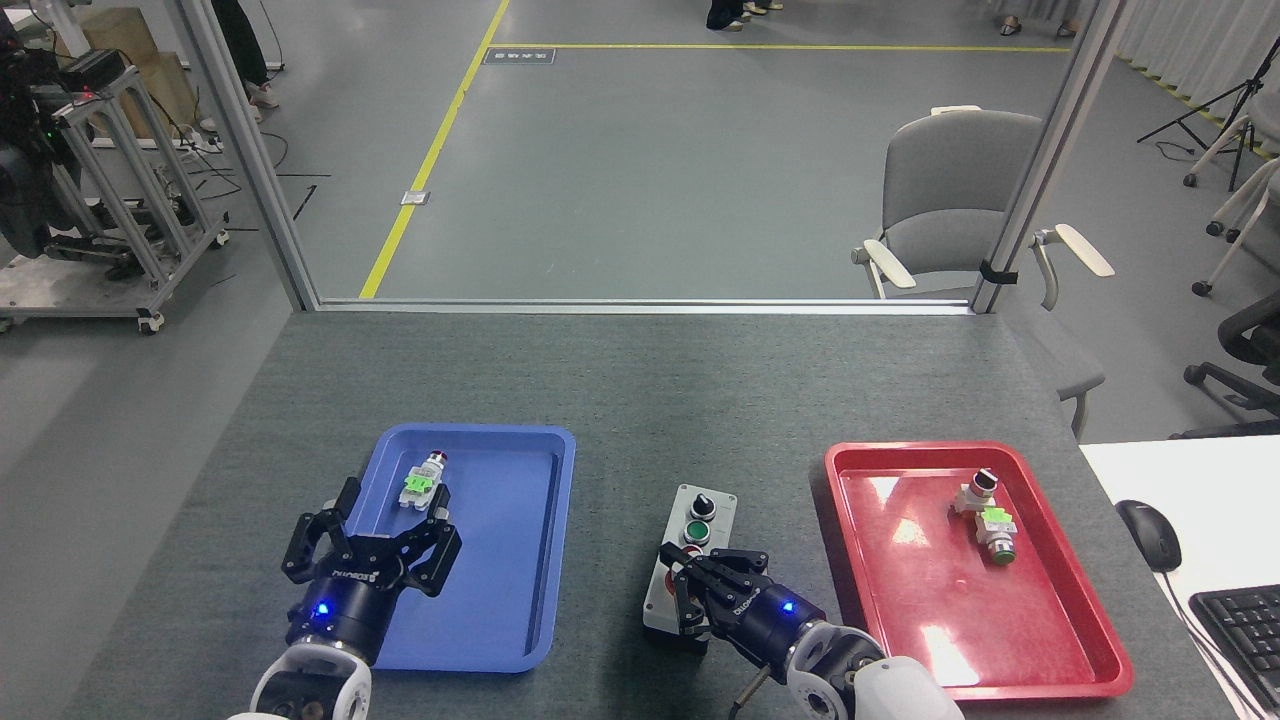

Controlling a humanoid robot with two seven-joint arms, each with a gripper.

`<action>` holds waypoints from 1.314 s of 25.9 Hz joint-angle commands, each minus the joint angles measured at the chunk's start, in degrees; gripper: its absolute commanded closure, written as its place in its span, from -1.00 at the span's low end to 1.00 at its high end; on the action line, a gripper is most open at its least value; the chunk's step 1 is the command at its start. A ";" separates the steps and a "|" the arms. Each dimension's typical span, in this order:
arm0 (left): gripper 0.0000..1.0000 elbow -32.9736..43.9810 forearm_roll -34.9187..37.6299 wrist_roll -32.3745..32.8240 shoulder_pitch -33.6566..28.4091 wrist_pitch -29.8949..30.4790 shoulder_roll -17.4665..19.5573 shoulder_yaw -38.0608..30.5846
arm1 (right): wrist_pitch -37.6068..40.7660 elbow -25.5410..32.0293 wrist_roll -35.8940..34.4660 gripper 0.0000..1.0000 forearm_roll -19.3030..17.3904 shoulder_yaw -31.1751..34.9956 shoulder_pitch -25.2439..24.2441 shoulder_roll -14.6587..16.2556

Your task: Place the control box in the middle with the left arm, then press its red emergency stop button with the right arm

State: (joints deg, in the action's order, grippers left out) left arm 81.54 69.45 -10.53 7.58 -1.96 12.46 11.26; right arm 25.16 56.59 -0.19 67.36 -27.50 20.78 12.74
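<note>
Dark-grey felt-topped bench (640, 400): wide bare stretch on its far half, free for moving. Metal frame rail marks the far edge.

Red plastic tray (1040, 640) on the right, blue plastic tray (520, 560) on the left; both raised rims hem the lane between them.

Light-grey rectangular control box (700, 520) with black base sits in that lane, on bare felt, roughly midway between the trays. Judged rigid, hard-shelled, moderately heavy, smooth-sided; best taken across its long flat sides, clear of the buttons.

Right gripper (705, 595), black, blue-lit, hovers over the box's near end, fingers drawn close, covering the red emergency stop button; contact cannot be told.

Left gripper (370, 545), fingers spread, empty, over the blue tray's left rim.

Small grey-and-green component (422, 482) lies in the blue tray.
</note>
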 commanded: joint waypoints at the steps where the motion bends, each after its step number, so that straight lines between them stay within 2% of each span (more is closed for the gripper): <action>1: -1.00 0.37 0.60 -0.72 -1.42 0.11 -4.02 -0.01 | 0.15 0.89 2.47 0.73 -0.82 1.22 0.40 -0.17; 2: -1.00 0.19 1.39 -0.72 -1.42 0.11 -5.42 -0.01 | 0.06 1.42 2.29 0.25 -1.26 2.45 0.57 -0.17; 3: -0.99 -0.16 2.88 -0.72 -1.16 0.20 -6.92 -0.01 | -0.55 2.21 2.21 -0.47 -2.32 4.56 0.75 -0.08; 4: -0.98 -0.60 4.99 -0.72 -0.72 0.11 -8.23 -0.10 | -0.12 2.91 2.29 -1.00 -4.42 7.54 0.92 0.10; 6: -0.98 -2.88 9.82 -0.81 0.51 -0.15 -10.61 -0.19 | 1.47 4.94 2.65 -0.99 -10.31 12.73 0.84 0.80; 8: -0.98 -4.03 11.94 -0.81 0.77 -0.32 -11.31 -0.45 | 3.58 5.82 2.73 -0.99 -14.71 15.98 0.84 1.50; 12: -0.99 -4.90 10.79 0.07 1.65 -0.41 -11.93 -2.82 | 4.81 5.73 2.29 -0.99 -16.12 23.72 0.31 5.99; 17: -1.00 -5.26 4.90 0.51 1.74 0.11 -12.02 -3.00 | -0.55 5.64 1.86 -0.99 -13.57 31.01 -2.33 6.25; 23: -1.00 -5.34 4.64 0.51 1.74 0.29 -12.28 -3.17 | -4.51 5.64 -6.49 -0.99 -3.46 31.98 -5.40 5.81; 29: -1.00 -5.43 6.66 0.78 1.65 0.73 -13.51 -6.07 | -3.63 5.90 -7.64 -0.99 -3.28 32.33 -5.84 6.34; 34: -1.00 -5.78 10.79 2.27 1.57 4.51 -17.03 -10.29 | -3.72 5.82 -7.55 -0.99 -3.28 32.42 -6.11 6.42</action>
State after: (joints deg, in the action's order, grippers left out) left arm 75.93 78.56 -8.91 9.14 0.80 -3.04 3.04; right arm 21.49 62.48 -7.72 64.02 4.82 14.90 19.08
